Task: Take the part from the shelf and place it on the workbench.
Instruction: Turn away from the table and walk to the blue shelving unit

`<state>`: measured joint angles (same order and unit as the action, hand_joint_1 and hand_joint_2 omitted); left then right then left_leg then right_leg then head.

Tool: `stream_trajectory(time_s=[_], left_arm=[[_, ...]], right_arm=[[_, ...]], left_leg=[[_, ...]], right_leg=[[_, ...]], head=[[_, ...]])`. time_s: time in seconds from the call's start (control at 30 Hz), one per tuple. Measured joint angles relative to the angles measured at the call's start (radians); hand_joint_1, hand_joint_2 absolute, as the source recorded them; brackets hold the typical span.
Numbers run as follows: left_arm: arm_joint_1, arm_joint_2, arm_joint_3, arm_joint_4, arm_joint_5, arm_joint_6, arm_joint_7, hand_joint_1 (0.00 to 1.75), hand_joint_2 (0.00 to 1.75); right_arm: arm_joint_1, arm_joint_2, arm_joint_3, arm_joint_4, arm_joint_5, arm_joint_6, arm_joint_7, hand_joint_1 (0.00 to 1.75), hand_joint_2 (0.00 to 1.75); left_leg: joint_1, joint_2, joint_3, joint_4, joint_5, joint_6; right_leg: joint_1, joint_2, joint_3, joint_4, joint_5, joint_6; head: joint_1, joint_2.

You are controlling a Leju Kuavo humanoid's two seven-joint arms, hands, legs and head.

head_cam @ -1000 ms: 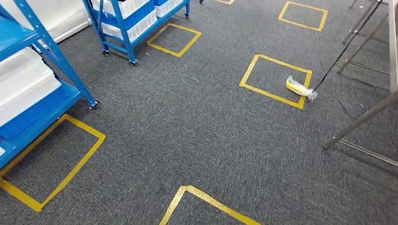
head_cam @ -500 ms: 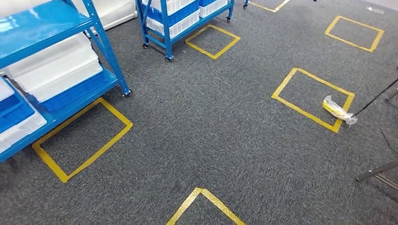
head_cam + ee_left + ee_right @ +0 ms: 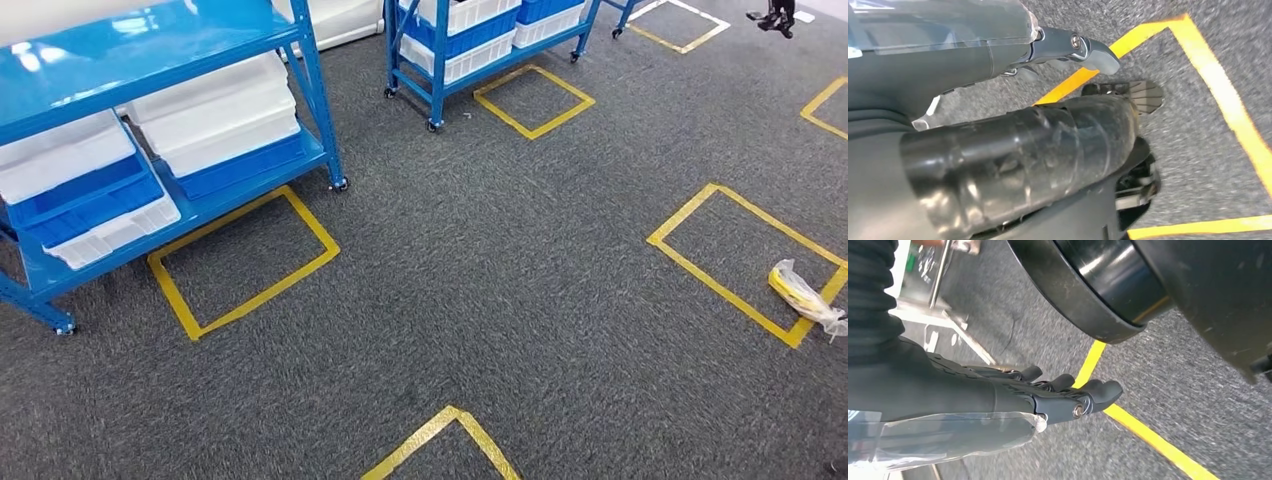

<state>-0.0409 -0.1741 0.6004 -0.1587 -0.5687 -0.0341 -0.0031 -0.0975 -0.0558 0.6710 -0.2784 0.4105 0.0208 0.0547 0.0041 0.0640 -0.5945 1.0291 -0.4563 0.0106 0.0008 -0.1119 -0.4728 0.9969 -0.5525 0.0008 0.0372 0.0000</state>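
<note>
My left hand [image 3: 1068, 50] hangs by my side over the grey carpet [image 3: 480, 300], thumb out straight and the fingers stretched out; nothing is in it that I can see. My right hand [image 3: 1048, 392] hangs likewise, fingers stretched out loosely and apart, holding nothing. Nearest on the floor is the corner of a yellow tape square [image 3: 445, 440]. To the right a small clear bag with something yellow inside [image 3: 803, 295] lies on the edge of another tape square [image 3: 700, 265]. At the left stands a blue shelf [image 3: 180, 45] with white and blue bins [image 3: 210, 120] stacked on its lower level; which holds the part I cannot tell. Farther off stands a second blue shelf [image 3: 480, 60] on castors, also loaded with bins.
</note>
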Motion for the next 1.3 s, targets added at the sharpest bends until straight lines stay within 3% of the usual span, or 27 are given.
stream_trajectory(time_s=[0.07,0.13,0.2,0.27,0.33,0.4,0.47,0.53,0.6,0.67,0.73,0.8,0.83,0.87,0.9,0.97,1.03,1.07,1.1,1.13,1.17,1.23,1.3], left_arm=[[0.003,0.001,0.0,0.0,0.001,-0.001,0.0,0.0,0.0],[0.004,0.001,0.0,0.0,0.003,-0.001,0.0,0.0,0.0],[0.001,0.001,0.0,0.0,0.004,-0.001,-0.001,0.0,0.0],[-0.001,0.001,0.0,0.0,0.005,0.0,-0.003,0.0,0.0],[0.002,0.001,0.0,0.0,0.006,0.006,-0.009,0.0,0.0],[0.007,0.001,0.0,0.0,0.009,0.026,-0.024,0.0,0.0],[0.012,-0.001,0.0,0.0,0.013,0.051,-0.043,0.0,0.0],[0.016,-0.002,0.001,0.0,0.015,0.064,-0.053,0.0,0.0],[0.02,-0.004,0.001,0.0,0.015,0.071,-0.057,0.0,0.0],[0.025,-0.006,0.001,0.001,0.015,0.079,-0.059,0.0,0.0],[0.025,-0.005,0.002,0.001,0.017,0.091,-0.061,0.0,0.0],[0.02,-0.005,0.002,0.001,0.019,0.101,-0.063,0.0,0.0],[0.019,-0.006,0.002,0.001,0.02,0.104,-0.063,0.0,0.0],[0.02,-0.006,0.002,0.001,0.02,0.105,-0.063,0.0,0.0],[0.022,-0.006,0.003,0.001,0.021,0.106,-0.063,0.0,0.0],[0.024,-0.006,0.003,0.001,0.024,0.108,-0.063,0.0,0.0],[0.02,-0.007,0.004,0.001,0.026,0.11,-0.063,0.0,0.0],[0.019,-0.007,0.004,0.001,0.025,0.108,-0.064,0.0,0.0],[0.018,-0.007,0.004,0.001,0.023,0.104,-0.064,0.0,0.0],[0.02,-0.007,0.005,0.001,0.02,0.099,-0.064,0.0,0.0],[0.02,-0.007,0.005,0.001,0.018,0.094,-0.064,0.0,0.0],[0.019,-0.007,0.005,0.001,0.015,0.087,-0.064,0.0,0.0],[0.016,-0.007,0.005,0.001,0.015,0.085,-0.065,0.0,0.0]], right_arm=[[-0.007,-0.001,0.001,-0.002,0.001,-0.011,0.011,0.0,1.75],[-0.011,-0.004,0.001,-0.004,-0.007,-0.037,0.029,0.0,1.75],[-0.013,-0.01,0.0,-0.008,-0.026,-0.061,0.044,0.0,1.75],[-0.016,-0.018,-0.003,-0.012,-0.046,-0.073,0.052,0.0,1.75],[-0.017,-0.029,-0.008,-0.019,-0.062,-0.079,0.059,0.0,1.75],[-0.014,-0.043,-0.011,-0.025,-0.075,-0.087,0.064,0.0,1.75],[-0.014,-0.057,-0.013,-0.032,-0.082,-0.101,0.065,0.0,1.75],[-0.024,-0.08,-0.022,-0.036,-0.082,-0.127,0.067,0.0,1.75],[-0.043,-0.111,-0.042,-0.035,-0.077,-0.162,0.075,0.0,1.75],[-0.052,-0.143,-0.06,-0.032,-0.073,-0.181,0.085,0.0,1.75],[-0.05,-0.165,-0.071,-0.028,-0.072,-0.182,0.092,0.0,1.75],[-0.044,-0.175,-0.083,-0.024,-0.072,-0.178,0.093,0.0,1.75],[-0.041,-0.177,-0.09,-0.023,-0.072,-0.177,0.093,0.0,1.75],[-0.039,-0.179,-0.097,-0.022,-0.072,-0.177,0.092,0.0,1.75],[-0.037,-0.178,-0.102,-0.022,-0.072,-0.177,0.092,0.0,1.75],[-0.036,-0.18,-0.112,-0.021,-0.072,-0.176,0.092,0.0,1.75],[-0.037,-0.184,-0.121,-0.019,-0.07,-0.172,0.091,0.0,1.75],[-0.038,-0.185,-0.125,-0.018,-0.068,-0.17,0.091,0.0,1.75],[-0.039,-0.186,-0.128,-0.017,-0.066,-0.169,0.09,0.0,1.75],[-0.041,-0.186,-0.13,-0.017,-0.064,-0.168,0.09,0.0,1.75],[-0.042,-0.186,-0.132,-0.017,-0.063,-0.168,0.089,0.0,1.75],[-0.042,-0.186,-0.134,-0.016,-0.063,-0.168,0.088,0.0,1.75],[-0.039,-0.186,-0.135,-0.015,-0.063,-0.167,0.088,0.0,1.75]], left_leg=[[0.0,-0.023,0.003,-0.006,0.0,0.014],[0.004,-0.043,0.013,-0.015,0.001,0.028],[0.007,-0.064,0.02,-0.018,-0.001,0.037],[0.006,-0.086,0.024,-0.018,-0.004,0.041],[0.005,-0.111,0.031,-0.017,-0.008,0.042],[0.005,-0.141,0.042,-0.015,-0.014,0.04],[0.005,-0.169,0.05,-0.014,-0.019,0.036],[0.007,-0.189,0.046,-0.014,-0.019,0.028],[0.006,-0.205,0.038,-0.02,-0.016,0.017],[0.001,-0.162,0.028,-0.003,-0.026,0.008],[0.002,-0.094,-0.018,0.089,-0.069,0.003],[0.007,-0.073,-0.094,0.215,-0.113,-0.003],[0.008,-0.071,-0.119,0.248,-0.112,-0.007],[0.009,-0.068,-0.124,0.243,-0.09,-0.009],[0.009,-0.062,-0.109,0.2,-0.051,-0.01],[0.002,-0.009,-0.054,0.074,0.017,-0.004],[-0.007,0.034,-0.023,0.007,0.027,0.012],[-0.01,0.033,-0.022,0.004,0.017,0.019],[-0.008,0.017,-0.019,0.0,0.013,0.028],[-0.006,0.002,-0.013,-0.004,0.01,0.033],[-0.004,-0.013,-0.005,-0.008,0.007,0.039],[-0.001,-0.04,0.014,-0.017,0.002,0.049],[-0.001,-0.071,0.025,-0.018,-0.006,0.055]], right_leg=[[-0.003,-0.01,0.008,0.003,-0.006,0.012],[-0.008,0.026,-0.006,0.053,-0.033,0.024],[-0.01,0.085,-0.065,0.172,-0.09,0.028],[-0.01,0.108,-0.132,0.288,-0.135,0.027],[-0.008,0.111,-0.159,0.321,-0.121,0.025],[-0.007,0.117,-0.13,0.231,-0.037,0.018],[-0.009,0.153,-0.081,0.098,0.04,0.008],[-0.009,0.179,-0.056,0.031,0.05,-0.001],[-0.011,0.167,-0.047,0.01,0.042,-0.008],[-0.017,0.145,-0.029,-0.016,0.048,-0.015],[-0.017,0.119,-0.009,-0.037,0.05,-0.02],[-0.015,0.09,0.001,-0.038,0.041,-0.022],[-0.015,0.075,0.007,-0.037,0.034,-0.021],[-0.015,0.061,0.015,-0.035,0.025,-0.019],[-0.016,0.047,0.025,-0.034,0.016,-0.016],[-0.014,0.02,0.046,-0.031,-0.007,-0.006],[-0.005,-0.007,0.059,-0.032,-0.025,0.007],[-0.001,-0.018,0.065,-0.031,-0.029,0.012],[0.0,-0.026,0.073,-0.029,-0.03,0.016],[-0.002,-0.021,0.076,-0.016,-0.031,0.02],[-0.006,0.004,0.067,0.015,-0.033,0.023],[-0.013,0.07,0.0,0.132,-0.058,0.029],[-0.016,0.105,-0.096,0.261,-0.116,0.033]], head=[[0.0,0.0],[0.001,0.0],[0.001,0.0],[0.001,0.0],[0.001,0.0],[0.001,0.0],[0.001,0.0],[0.001,0.0],[0.002,0.0],[0.002,0.0],[0.002,0.0],[0.002,0.0],[0.002,0.0],[0.002,0.0],[0.002,0.0],[0.001,0.0],[0.002,0.0],[0.002,0.0],[0.002,0.0],[0.003,0.0],[0.003,0.0],[0.003,0.0],[0.003,0.0]])
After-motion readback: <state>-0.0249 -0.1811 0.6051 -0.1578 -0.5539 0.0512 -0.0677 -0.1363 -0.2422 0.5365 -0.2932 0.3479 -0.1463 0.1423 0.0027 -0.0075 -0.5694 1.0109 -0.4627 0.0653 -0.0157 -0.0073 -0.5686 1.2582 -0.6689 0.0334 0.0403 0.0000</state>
